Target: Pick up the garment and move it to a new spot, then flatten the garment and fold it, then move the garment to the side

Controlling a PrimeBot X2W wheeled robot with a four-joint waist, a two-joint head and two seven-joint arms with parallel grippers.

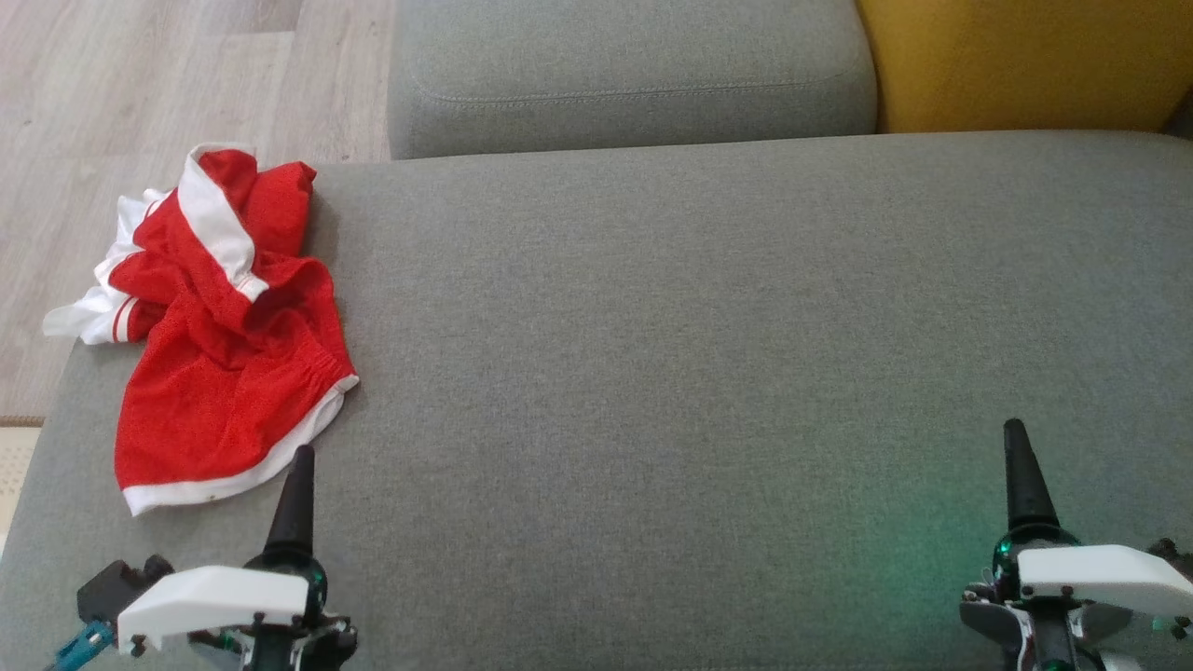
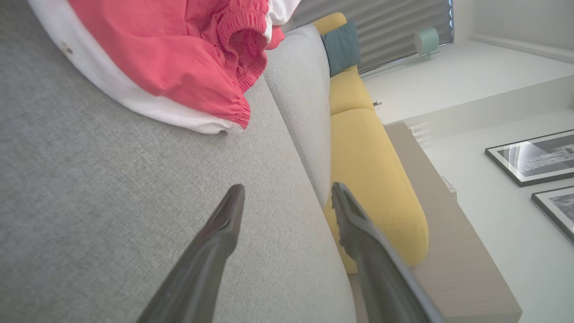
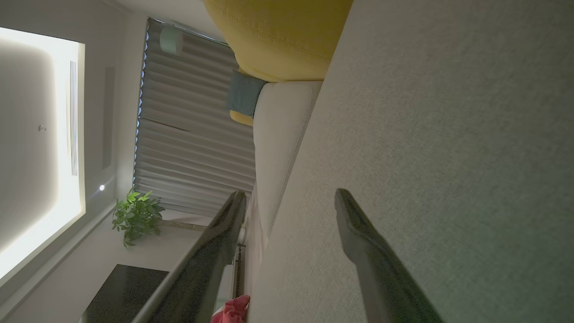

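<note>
Two grippers of mine sit low in the head view: my left gripper (image 1: 300, 466) at the lower left and my right gripper (image 1: 1021, 466) at the lower right. Each is seen edge-on as one dark spike pointing up over the grey seat cushion (image 1: 699, 373). The garment (image 1: 219, 373), red with white trim, lies crumpled at the cushion's left end, part of it reaching past the edge over the wooden floor (image 1: 140, 93). Its white hem is near my left fingertip. Behind the seat are a grey back cushion (image 1: 634, 75) and a yellow cushion (image 1: 1025, 65).

From my left wrist, both fingers stand spread wide and hold nothing. The red cloth lies ahead on the grey fabric, apart from the tips.

From my right wrist, the fingers are likewise spread and empty, beside grey fabric. A small scrap of red shows at the bottom edge, well apart from them. A curtain (image 3: 193, 148) and a potted plant (image 3: 136, 215) are in the background.
</note>
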